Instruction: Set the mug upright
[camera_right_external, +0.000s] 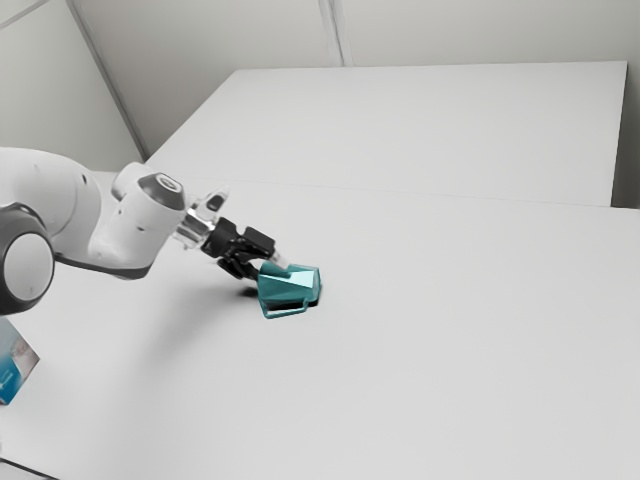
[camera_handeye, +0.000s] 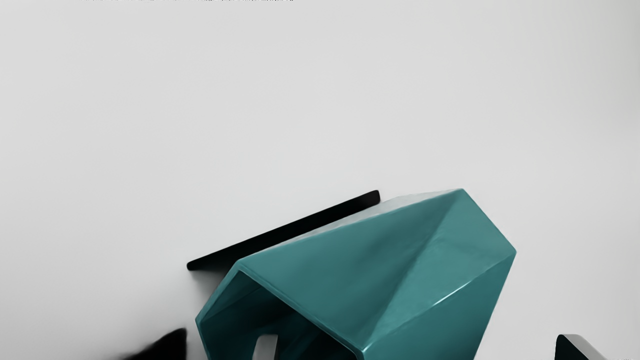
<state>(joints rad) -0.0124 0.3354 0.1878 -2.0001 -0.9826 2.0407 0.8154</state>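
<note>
The teal faceted mug (camera_right_external: 290, 284) lies on its side on the white table, its mouth end toward the arm and its handle toward the exterior view's bottom. The black gripper (camera_right_external: 268, 266) is tilted down at the mouth end. In the wrist view the mug (camera_handeye: 400, 260) shows its dark opening, with one fingertip in front of or inside it; which of these cannot be told. The gripper (camera_handeye: 420, 347) stands open, its other fingertip apart from the mug's outer wall. The mug's lower part is cut off there.
A box with blue and white printing (camera_right_external: 15, 365) stands at the exterior view's left edge. The white table (camera_right_external: 450, 350) extends around the mug, with a pale panel (camera_right_external: 420, 130) behind it. In the wrist view, a black strip (camera_handeye: 285, 230) runs along the mug's side.
</note>
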